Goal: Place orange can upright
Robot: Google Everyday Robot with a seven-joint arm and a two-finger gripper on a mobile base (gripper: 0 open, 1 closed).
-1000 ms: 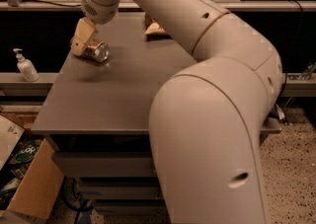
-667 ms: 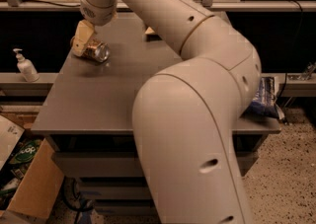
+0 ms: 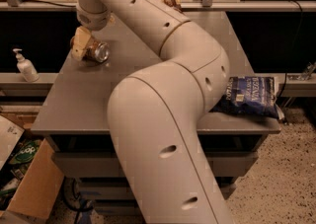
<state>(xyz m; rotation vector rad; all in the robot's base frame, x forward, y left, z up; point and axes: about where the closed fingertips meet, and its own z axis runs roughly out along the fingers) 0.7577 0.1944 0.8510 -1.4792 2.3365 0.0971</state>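
Observation:
The orange can (image 3: 97, 51) lies on its side near the far left corner of the grey table (image 3: 74, 104), its silver end facing right and toward the camera. My gripper (image 3: 83, 45) hangs from the wrist at the top left, right at the can and touching or nearly touching its left side. The wrist hides part of the gripper. My arm sweeps from the lower middle up across the table to that corner.
A blue chip bag (image 3: 252, 95) lies at the table's right front edge. A brown bag (image 3: 168, 0) sits at the back edge. A white pump bottle (image 3: 25, 66) stands on the ledge left of the table. A cardboard box (image 3: 24, 188) is on the floor at left.
The arm's elbow and forearm have swung left and lower in view, uncovering the blue bag at right. The gripper has moved a little lower and sideways, and the can stays in the same spot.

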